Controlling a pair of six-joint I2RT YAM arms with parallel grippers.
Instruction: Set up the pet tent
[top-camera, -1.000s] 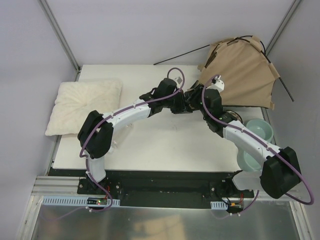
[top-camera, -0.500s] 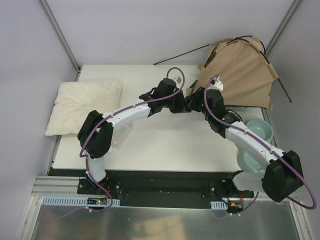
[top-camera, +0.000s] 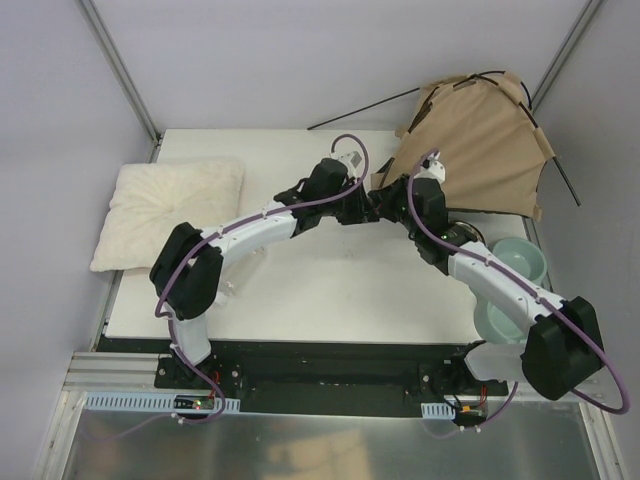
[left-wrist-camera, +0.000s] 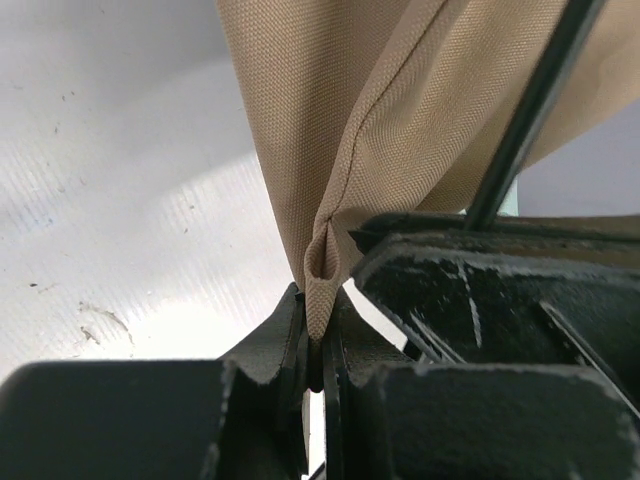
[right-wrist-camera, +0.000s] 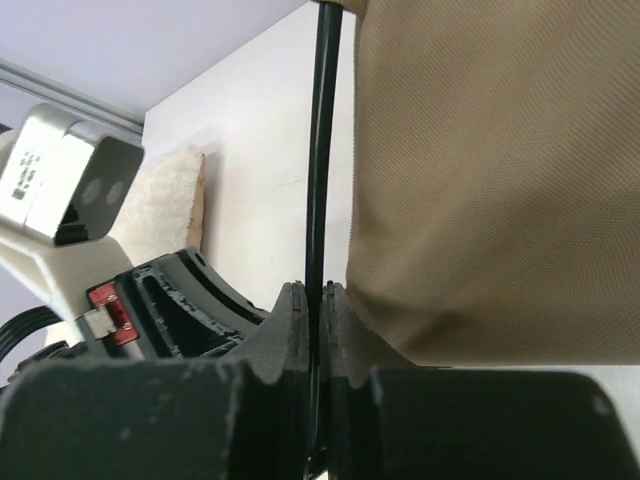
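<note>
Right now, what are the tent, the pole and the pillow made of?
Tent: looks like tan woven cloth, matte; you can see the weave and a stitched seam.
Pole: thin, smooth, black, slightly shiny; maybe plastic or fibreglass, hard to tell.
Pillow: cream plush, fluffy surface with soft dimples.

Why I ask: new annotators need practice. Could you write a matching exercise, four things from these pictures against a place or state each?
Things
1. left pincer
2. right pincer
3. cream pillow
4. pale green bowl

Places or states
A. shut on the thin black pole
B. lying on the left side of the table
C. shut on a fold of tan tent fabric
D. on the right side, beside the right arm

Pairs: 1-C, 2-A, 3-B, 4-D
</note>
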